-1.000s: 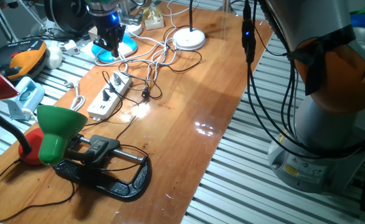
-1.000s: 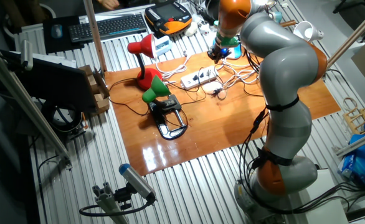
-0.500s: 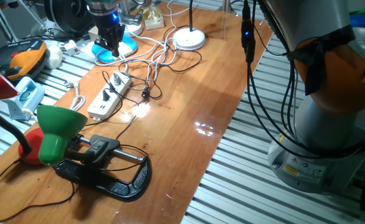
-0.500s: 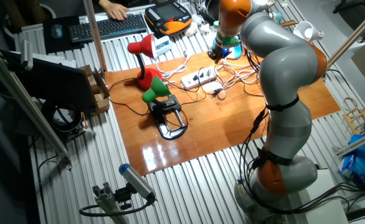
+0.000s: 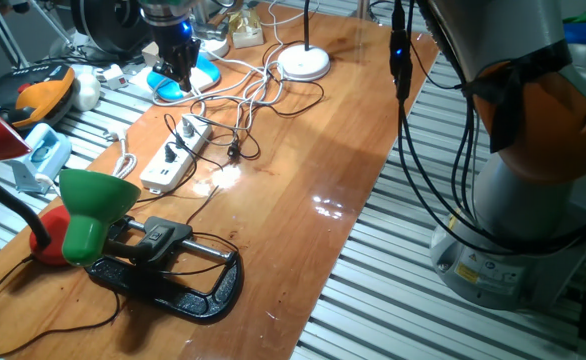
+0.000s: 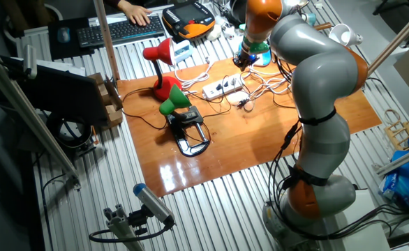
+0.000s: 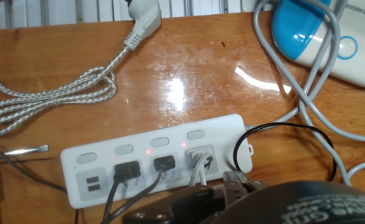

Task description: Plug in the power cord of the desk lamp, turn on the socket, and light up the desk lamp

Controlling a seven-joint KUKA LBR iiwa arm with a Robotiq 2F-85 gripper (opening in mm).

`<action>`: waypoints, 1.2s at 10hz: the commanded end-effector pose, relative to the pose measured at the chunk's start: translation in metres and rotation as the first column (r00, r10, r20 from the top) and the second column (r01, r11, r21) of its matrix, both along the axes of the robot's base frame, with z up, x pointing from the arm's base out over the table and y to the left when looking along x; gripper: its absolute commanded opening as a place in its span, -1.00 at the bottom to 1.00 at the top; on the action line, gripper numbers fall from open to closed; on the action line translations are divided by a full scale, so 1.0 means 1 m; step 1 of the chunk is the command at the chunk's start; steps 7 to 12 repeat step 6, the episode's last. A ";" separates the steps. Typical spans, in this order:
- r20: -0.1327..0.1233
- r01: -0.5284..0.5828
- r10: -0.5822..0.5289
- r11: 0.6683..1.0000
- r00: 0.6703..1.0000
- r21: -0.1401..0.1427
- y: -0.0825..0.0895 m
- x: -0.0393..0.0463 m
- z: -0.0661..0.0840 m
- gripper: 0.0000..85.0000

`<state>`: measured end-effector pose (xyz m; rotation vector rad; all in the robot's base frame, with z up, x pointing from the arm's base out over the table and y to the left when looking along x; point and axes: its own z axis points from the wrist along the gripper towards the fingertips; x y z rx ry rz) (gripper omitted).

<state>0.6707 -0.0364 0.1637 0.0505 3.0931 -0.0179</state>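
The cord [image 7: 200, 167] ends in a white plug seated in the socket [image 7: 157, 163], in the outlet nearest the strip's own cable end, just ahead of the pincer [image 7: 223, 186]. Two black plugs sit in the next two outlets further from the pincer, and small red lights glow above those outlets. The pincer hangs low over the near edge of the strip; its jaws are shut, though only dark fingertips show at the bottom of the hand view. In one fixed view the pincer [image 5: 180, 68] is above the far end of the socket [image 5: 176, 153], with the white cord [image 5: 258, 88] looping off to the lamp [image 5: 303, 61] well beyond it. A green lamp [image 5: 91, 212] stands well apart at the near end of the table [image 5: 303, 180].
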 end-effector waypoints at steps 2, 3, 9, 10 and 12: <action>0.003 0.006 -0.006 1.000 1.000 0.002 0.000 0.0001 0.000 -1.00; 0.002 0.009 -0.009 1.000 1.000 0.014 0.000 0.0000 0.000 -1.00; 0.002 0.011 -0.011 1.000 1.000 0.018 0.000 0.0001 0.000 -1.00; 0.002 0.011 -0.011 1.000 1.000 0.018 0.000 0.0001 0.000 -1.00; 0.002 0.011 -0.011 1.000 1.000 0.018 0.000 0.0001 0.000 -1.00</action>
